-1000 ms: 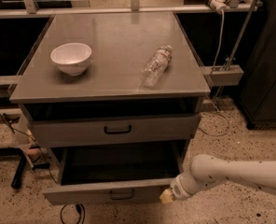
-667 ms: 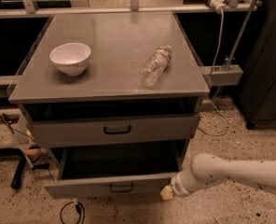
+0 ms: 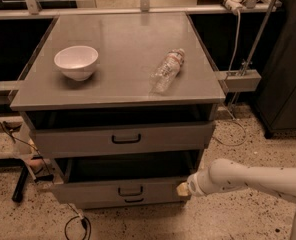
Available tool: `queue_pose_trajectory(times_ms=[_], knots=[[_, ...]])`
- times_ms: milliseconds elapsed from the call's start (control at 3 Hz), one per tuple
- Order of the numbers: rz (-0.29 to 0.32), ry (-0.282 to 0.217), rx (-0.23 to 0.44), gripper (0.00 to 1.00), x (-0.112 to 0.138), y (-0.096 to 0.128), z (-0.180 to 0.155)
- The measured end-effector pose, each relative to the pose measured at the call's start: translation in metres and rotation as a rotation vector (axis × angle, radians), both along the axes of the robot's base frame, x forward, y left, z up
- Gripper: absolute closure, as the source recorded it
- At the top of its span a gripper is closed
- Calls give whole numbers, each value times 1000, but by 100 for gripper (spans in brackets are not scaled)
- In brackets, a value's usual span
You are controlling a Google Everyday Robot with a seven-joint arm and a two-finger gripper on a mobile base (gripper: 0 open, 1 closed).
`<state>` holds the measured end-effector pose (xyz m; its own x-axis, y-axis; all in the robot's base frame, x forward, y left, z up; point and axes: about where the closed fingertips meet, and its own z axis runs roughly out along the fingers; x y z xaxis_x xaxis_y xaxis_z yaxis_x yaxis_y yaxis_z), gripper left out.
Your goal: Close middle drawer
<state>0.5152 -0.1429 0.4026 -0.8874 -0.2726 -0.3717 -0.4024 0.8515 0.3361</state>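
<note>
The middle drawer (image 3: 103, 191) is the low grey front with a small black loop handle (image 3: 130, 190). It stands pulled out a short way, and its dark tray (image 3: 128, 166) shows behind the front. My gripper (image 3: 183, 189) sits at the end of the white arm (image 3: 248, 176) coming in from the right. Its tip is against the right end of the middle drawer's front. The taller top drawer (image 3: 123, 139) above is slightly out. The lowest drawer's handle (image 3: 133, 200) shows just below the middle front.
A white bowl (image 3: 76, 61) and a lying plastic bottle (image 3: 167, 70) rest on the cabinet top (image 3: 118, 34). Cables (image 3: 75, 224) lie on the speckled floor at front left. A dark cabinet (image 3: 288, 74) stands to the right.
The middle drawer's front has moved back toward the cabinet, so less of its tray shows. My gripper has moved in with it, staying at the front's right end.
</note>
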Motion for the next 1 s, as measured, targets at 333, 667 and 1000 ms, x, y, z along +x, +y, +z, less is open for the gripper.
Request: queue_pose_trajectory(times_ms=[333,667,1000], knots=[[-47,-28,-6,100,17,-9,2],[-80,-43,-8,100,31,-17,4],[-103,-45,-6,100,46,-22,1]])
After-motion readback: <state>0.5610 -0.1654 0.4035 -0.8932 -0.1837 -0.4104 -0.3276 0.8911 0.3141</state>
